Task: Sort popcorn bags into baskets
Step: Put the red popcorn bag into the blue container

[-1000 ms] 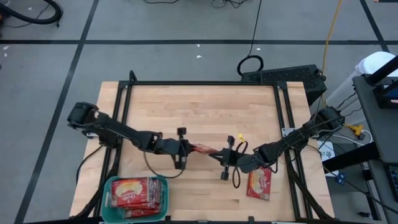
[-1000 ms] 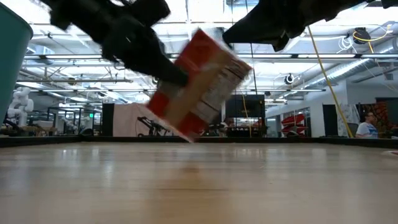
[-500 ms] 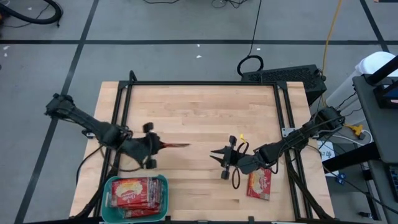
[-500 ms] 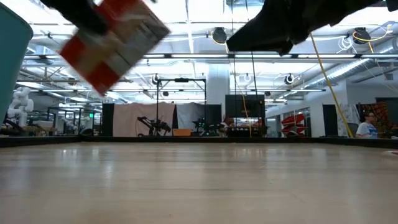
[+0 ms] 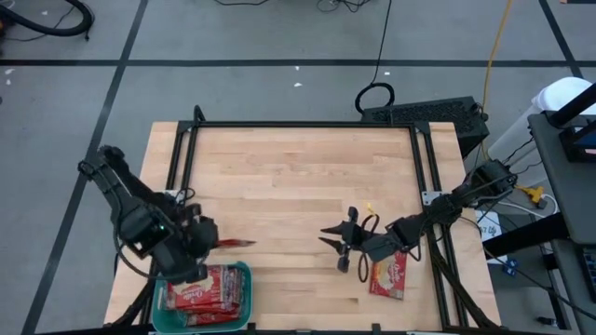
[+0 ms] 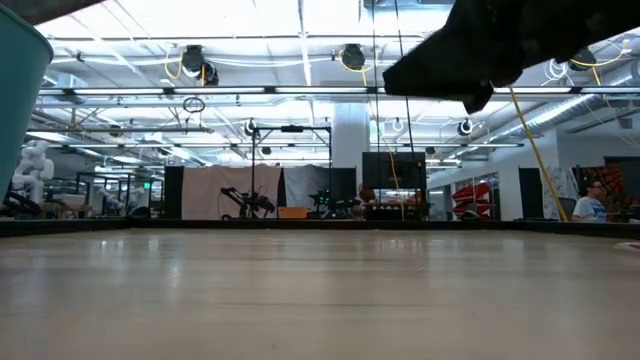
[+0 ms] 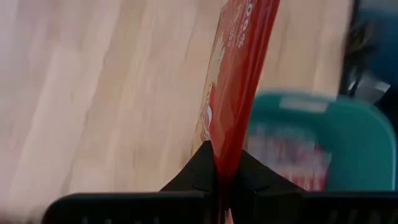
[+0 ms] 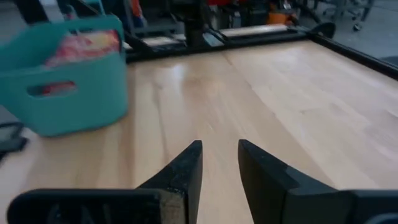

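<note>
Two claws are showing over the worktop (image 5: 298,167). The left claw (image 5: 212,244) is pinching one red popcorn bag (image 5: 237,243) edge-on between closed fingers, just above the rim of the teal basket (image 5: 244,270), which is already holding several bags (image 5: 200,288). The right claw (image 5: 328,237) is standing partly open and gripping nothing, with another popcorn bag (image 5: 389,274) lying flat on the worktop just behind it. Compared with a second ago, the right claw has let go of the carried bag, and the left arm has swung it from mid-worktop toward the basket.
</note>
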Controlling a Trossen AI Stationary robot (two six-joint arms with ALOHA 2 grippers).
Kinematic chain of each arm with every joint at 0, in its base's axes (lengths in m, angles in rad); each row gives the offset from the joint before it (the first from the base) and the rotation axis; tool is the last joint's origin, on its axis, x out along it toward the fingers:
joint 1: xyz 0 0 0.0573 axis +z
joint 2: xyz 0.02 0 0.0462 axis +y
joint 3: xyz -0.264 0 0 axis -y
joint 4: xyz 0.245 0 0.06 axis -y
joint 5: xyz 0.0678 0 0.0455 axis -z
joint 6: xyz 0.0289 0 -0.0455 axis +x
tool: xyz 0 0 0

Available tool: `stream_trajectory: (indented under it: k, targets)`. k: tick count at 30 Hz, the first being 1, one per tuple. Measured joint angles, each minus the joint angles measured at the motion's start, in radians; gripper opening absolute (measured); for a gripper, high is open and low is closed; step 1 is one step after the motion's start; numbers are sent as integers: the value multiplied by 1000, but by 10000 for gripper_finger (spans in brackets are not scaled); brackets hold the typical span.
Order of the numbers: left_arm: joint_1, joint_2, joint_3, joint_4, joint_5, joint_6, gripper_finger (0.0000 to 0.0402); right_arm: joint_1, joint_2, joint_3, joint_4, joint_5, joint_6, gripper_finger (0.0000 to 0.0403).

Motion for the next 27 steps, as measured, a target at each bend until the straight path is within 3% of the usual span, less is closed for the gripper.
stream_trajectory:
  k: [3, 6, 18, 27]
  targets:
    - [-27, 78, 78, -171, 123, -126, 18, 10, 0, -1, 38, 0, -23, 99]
    - [-52, 110, 100, -136, 211, -158, 18, 12, 0, -1, 54, -1, -41, 99]
    - [-168, 186, 92, -174, 275, -353, 21, 12, 0, -2, 74, -1, -52, 98]
    - [-195, 255, 92, -171, 259, -345, 27, 12, 0, -2, 79, -1, -52, 98]
